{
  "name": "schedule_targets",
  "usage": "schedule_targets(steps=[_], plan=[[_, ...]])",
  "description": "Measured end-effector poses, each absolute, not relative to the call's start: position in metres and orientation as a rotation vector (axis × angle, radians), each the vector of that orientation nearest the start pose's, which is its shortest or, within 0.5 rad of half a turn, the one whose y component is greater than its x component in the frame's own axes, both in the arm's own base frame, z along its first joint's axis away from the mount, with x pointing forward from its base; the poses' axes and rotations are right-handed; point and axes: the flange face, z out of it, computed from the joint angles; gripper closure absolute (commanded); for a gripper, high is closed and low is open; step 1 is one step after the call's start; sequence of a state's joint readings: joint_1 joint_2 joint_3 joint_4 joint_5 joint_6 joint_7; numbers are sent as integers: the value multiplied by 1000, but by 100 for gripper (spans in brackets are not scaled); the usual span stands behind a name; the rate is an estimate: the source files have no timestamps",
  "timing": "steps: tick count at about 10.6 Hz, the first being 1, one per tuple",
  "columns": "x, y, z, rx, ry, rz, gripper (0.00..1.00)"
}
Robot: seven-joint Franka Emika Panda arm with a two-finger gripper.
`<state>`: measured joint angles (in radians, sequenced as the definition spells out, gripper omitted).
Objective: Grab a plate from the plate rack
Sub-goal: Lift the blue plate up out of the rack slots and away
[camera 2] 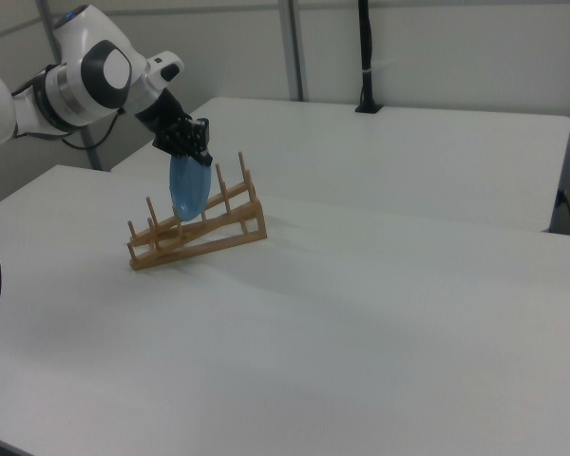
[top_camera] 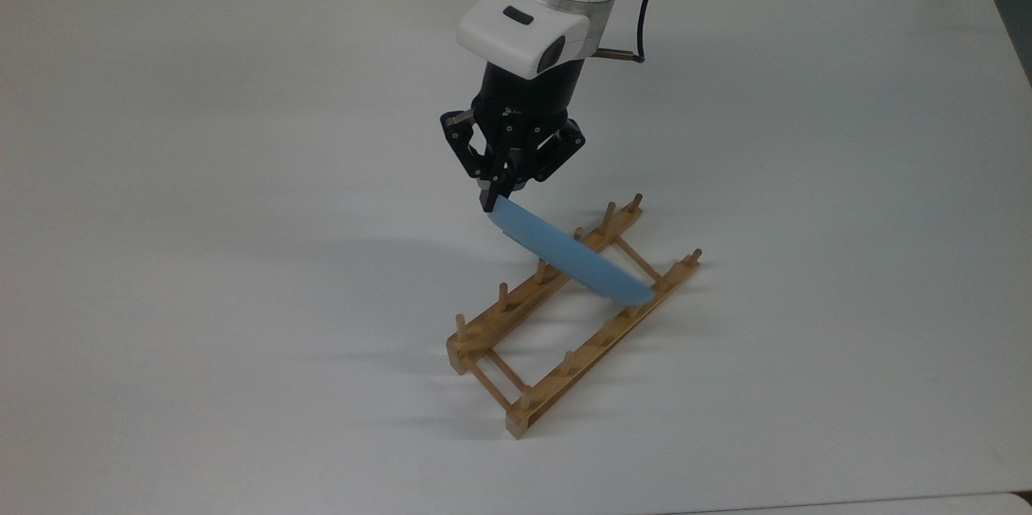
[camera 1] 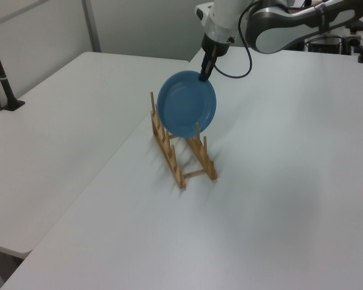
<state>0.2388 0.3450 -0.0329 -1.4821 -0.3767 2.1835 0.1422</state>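
In the top view, reading from the left, bare white table [top_camera: 201, 217] runs up to the gripper [top_camera: 493, 201], which hangs from the arm and points down. Its jaws are clenched on the upper rim of the plate [top_camera: 568, 257], pinching it at the plate's highest edge. From that pinch the light-blue plate slopes down toward the top view's right, seen nearly edge-on, and its low edge lies between the pegs of the plate rack [top_camera: 564, 317], close to the lower right rail. Whether that low edge touches the wood cannot be told here. The rack lies on the table as a long diagonal, its near end toward the top view's lower left and its far end toward the upper right.

The left view shows the plate [camera 1: 186, 112] face-on, a full disc hanging below the gripper [camera 1: 203, 75], its lower part dipping behind the upright pegs of the rack [camera 1: 180, 154]. In the right view the rack stands flat on the table, though the plate may be catching on it.

The relation that matters is this: the plate hangs below the jaws, and its lower edge sits among the pegs. My judgement is that the lift should go straight up, along the plate's own plane, until the rim clears the peg tops. A sideways pull risks dragging the rack along.
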Motion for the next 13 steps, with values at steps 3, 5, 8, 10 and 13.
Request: schedule_targets(steps=[3,5,8,10,13], plan=[[686,125,543,-3340,-375,-777,100],[680,109,573,-3331,-347,-846,100],[669,70,602,-3362,-274,-829,100],[663,35,607,-3336,-242,-710,100],[648,-25,608,-3267,-354,-488,100]])
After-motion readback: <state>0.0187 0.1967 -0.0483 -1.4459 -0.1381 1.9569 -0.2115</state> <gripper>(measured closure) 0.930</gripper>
